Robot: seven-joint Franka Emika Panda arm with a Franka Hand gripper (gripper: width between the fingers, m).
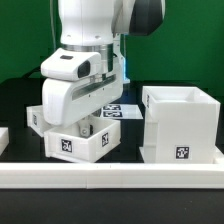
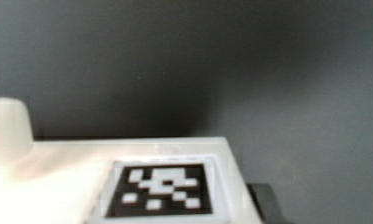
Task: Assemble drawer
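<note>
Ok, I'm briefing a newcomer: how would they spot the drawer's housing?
Find the big white robot arm over the dark table. To the exterior view's right of it, standing apart, is the housing. Unlike the shallow front tray and the rear tray by the arm, it is a tall open-topped cube with one tag low on its front.

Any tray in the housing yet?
No, both trays lie outside the housing, to the exterior view's left of it.

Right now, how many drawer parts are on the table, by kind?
Housing: 1
Trays: 2, one in front, one behind
Total: 3
</note>
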